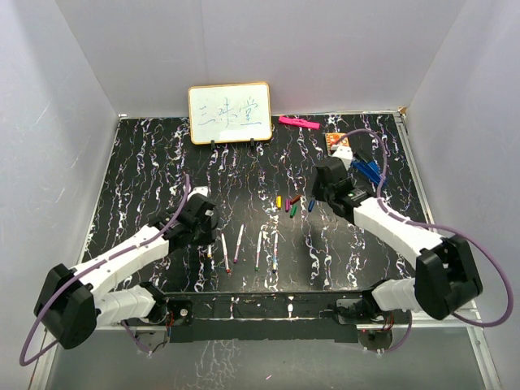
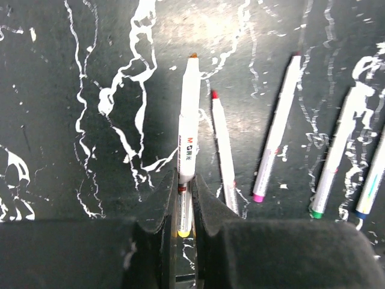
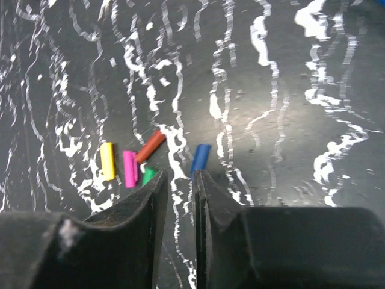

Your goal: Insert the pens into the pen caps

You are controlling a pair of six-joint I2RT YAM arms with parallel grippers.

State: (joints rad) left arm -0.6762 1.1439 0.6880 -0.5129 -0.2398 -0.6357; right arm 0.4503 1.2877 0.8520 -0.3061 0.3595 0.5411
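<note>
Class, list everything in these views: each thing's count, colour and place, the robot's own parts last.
table: one, black with white veins, under everything
whiteboard: one, white, standing far centre
pink marker: one, pink, right of the whiteboard
small printed box: one, orange-red, far right
blue clip-like object: one, blue, right side
pen caps: five, yellow, magenta, red-brown, green, blue, clustered mid-table
pens: five, white barrels, four lying in a row, the yellow-ended pen held
left gripper: one, black, jaws shut on the yellow-ended pen
right gripper: one, black, jaws narrowly apart well above the table, grip unclear
left arm, right arm: two, white and black, near edge
</note>
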